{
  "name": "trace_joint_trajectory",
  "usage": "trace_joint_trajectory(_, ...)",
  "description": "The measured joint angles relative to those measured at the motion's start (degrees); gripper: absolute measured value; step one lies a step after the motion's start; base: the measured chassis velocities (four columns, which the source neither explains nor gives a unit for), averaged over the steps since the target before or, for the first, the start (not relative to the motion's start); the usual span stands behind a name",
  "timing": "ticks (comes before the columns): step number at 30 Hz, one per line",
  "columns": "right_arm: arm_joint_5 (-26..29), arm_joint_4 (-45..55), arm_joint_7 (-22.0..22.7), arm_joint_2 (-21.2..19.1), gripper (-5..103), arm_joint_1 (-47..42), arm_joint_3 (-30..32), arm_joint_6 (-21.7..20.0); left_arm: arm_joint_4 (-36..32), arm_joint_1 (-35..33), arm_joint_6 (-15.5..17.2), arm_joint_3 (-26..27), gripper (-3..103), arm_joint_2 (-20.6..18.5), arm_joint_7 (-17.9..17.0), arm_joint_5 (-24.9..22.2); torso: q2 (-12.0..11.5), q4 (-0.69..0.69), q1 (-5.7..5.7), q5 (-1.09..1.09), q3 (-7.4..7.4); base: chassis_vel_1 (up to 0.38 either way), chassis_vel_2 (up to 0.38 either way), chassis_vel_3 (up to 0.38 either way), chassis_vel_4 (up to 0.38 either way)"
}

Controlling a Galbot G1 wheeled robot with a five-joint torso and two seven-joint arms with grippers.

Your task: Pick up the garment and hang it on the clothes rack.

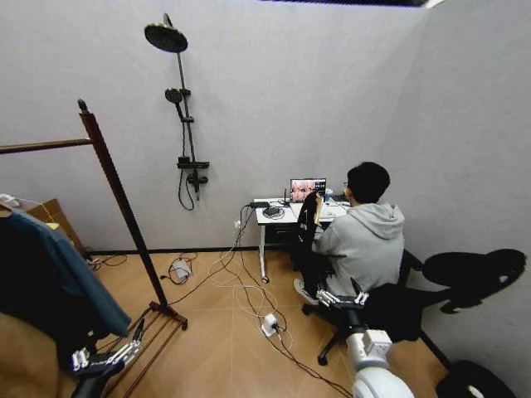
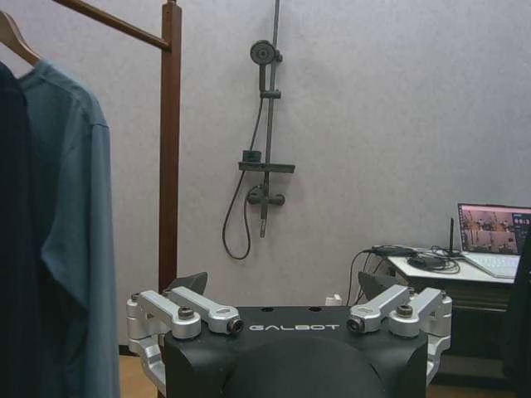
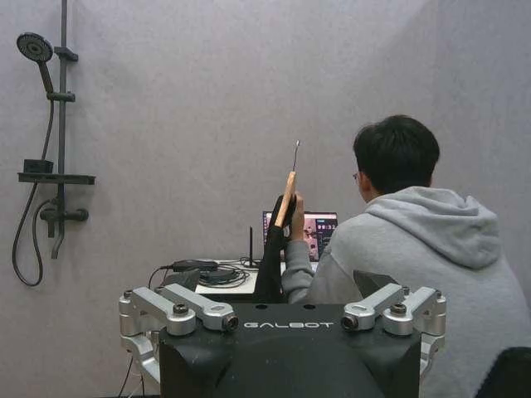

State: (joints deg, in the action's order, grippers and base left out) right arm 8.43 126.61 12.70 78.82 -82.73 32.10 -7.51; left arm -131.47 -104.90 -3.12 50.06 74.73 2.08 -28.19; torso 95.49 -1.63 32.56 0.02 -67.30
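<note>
head view: the tall dark reddish-brown wooden clothes rack [image 1: 116, 195] is standing at the left, its horizontal bar running off the frame edge. a dark teal-blue shirt-like garment [image 1: 70, 278] is hanging beneath the bar beside a black coat [image 1: 29, 298]. the left gripper [image 1: 106, 358] is sitting low near the rack's foot, jaws spread and empty. the right gripper [image 1: 338, 298] is hovering low at centre-right, jaws apart, holding nothing. a person in a grey hooded jacket [image 1: 361, 245] is sitting at a small white worktop [image 1: 278, 217].

left wrist view: the left gripper [image 2: 294, 319] is showing both jaws wide apart. the teal garment [image 2: 75, 232] is hanging on a wooden hanger [image 2: 17, 37] under the rack bar [image 2: 116, 23], next to the post [image 2: 170, 141].

right wrist view: the right gripper [image 3: 282, 319] is open and empty. the seated person's hand [image 3: 296, 224] is holding up another wooden hanger with a metal hook [image 3: 289, 195], dark cloth hanging from it.
</note>
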Motion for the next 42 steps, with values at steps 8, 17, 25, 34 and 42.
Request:
trace_joint_trajectory(8, -0.4, 0.3, 0.0, 0.2, 100, -0.3, -0.2, 0.0, 0.0, 0.0, 0.0, 0.0, 100, 0.0, 0.0, 0.0, 0.0, 0.00, 0.01, -0.03, 0.00, 0.199, -0.229, -0.234, 0.205)
trace_joint_trajectory(17, -0.4, 0.6, 0.0, 0.2, 100, -0.4, -0.3, 0.0, 0.0, 0.0, 0.0, 0.0, 100, 0.0, 0.0, 0.0, 0.0, 0.01, 0.03, -0.02, -0.01, 0.191, -0.186, -0.189, 0.176)
trace_joint_trajectory(25, -0.5, 0.6, 0.0, 0.3, 100, -0.6, -0.5, 0.1, 0.0, 0.0, 0.0, 0.0, 100, 0.0, 0.0, 0.0, 0.0, 0.02, 0.03, -0.01, -0.01, 0.187, -0.189, -0.188, 0.180)
trace_joint_trajectory(34, -0.6, 0.4, 0.0, 0.4, 100, -0.3, -0.5, 0.1, 0.0, 0.0, 0.0, 0.0, 100, 0.0, 0.0, 0.0, 0.0, 0.02, 0.02, -0.03, -0.01, 0.179, -0.166, -0.167, 0.164)
trace_joint_trajectory(42, -0.6, -0.1, -0.1, 0.4, 100, 0.0, -0.6, 0.1, 0.0, 0.0, 0.0, 0.0, 100, 0.0, 0.0, 0.0, 0.0, 0.01, 0.03, -0.03, -0.01, 0.174, -0.179, -0.178, 0.172)
